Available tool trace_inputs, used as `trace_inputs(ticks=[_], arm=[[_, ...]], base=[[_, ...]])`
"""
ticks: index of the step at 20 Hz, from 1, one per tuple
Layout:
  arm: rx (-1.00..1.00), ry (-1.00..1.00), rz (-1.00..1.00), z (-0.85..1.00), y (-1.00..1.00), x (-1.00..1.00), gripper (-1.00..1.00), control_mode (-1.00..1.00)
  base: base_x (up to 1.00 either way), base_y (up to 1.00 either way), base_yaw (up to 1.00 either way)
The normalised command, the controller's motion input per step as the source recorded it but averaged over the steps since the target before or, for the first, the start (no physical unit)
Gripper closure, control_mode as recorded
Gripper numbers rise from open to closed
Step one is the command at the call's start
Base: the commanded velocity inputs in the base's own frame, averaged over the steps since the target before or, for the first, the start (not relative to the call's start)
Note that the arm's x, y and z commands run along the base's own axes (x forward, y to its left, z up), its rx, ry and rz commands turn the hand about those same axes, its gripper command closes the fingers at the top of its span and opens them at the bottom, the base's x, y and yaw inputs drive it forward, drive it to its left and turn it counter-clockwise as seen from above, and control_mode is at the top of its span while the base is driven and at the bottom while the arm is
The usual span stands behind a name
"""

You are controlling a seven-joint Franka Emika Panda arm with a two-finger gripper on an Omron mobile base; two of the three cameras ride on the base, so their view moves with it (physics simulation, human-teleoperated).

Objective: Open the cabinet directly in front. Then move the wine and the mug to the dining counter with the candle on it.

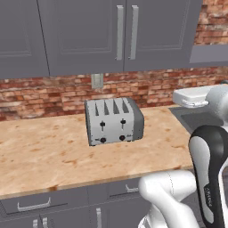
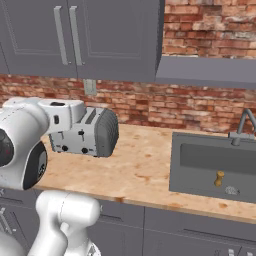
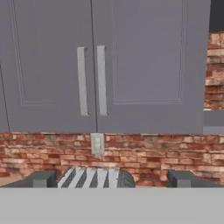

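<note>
Left base view: white arm links (image 1: 196, 178) fill the lower right; beyond them the bench (image 1: 44, 151) carries a silver toaster (image 1: 114, 121). Above hangs the cabinet (image 1: 124, 35), both doors shut, paired handles (image 1: 127, 32) side by side.

Right base view: a sink (image 2: 215, 167) with faucet (image 2: 246, 125) lies right of the toaster.

Hand view: the jaws (image 3: 112, 179) stand fully spread, holding nothing, aimed below the handles. Risk: the handles sit close together, so a misaligned approach could catch both or slip off. Wine and mug are presumably inside.

Even, bright rendered light; faint shadows; slightly soft focus.
</note>
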Motion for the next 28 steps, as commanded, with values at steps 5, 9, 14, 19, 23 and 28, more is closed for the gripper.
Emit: trace_inputs(ticks=[5, 9, 14, 19, 23, 28], arm=[[0.06, -0.03, 0.0, 0.0, 0.0, -0.05, -1.0, -1.0], [0.0, 0.0, 0.0, 0.0, 0.0, 0.0, -1.0, -1.0], [-0.02, -0.25, 0.0, 0.04, 0.08, -0.18, -1.0, -1.0], [-0.02, -0.35, 0.0, 0.04, 0.02, -0.21, -1.0, -1.0], [0.0, 0.0, 0.0, 0.0, 0.0, 0.0, -1.0, -1.0], [0.0, -0.1, 0.0, 0.09, 0.15, 0.0, -1.0, -1.0]], base=[[0.0, 0.0, 0.0], [0.0, 0.0, 0.0], [0.0, 0.0, 0.0], [0.0, 0.0, 0.0], [0.0, 0.0, 0.0], [0.0, 0.0, 0.0]])
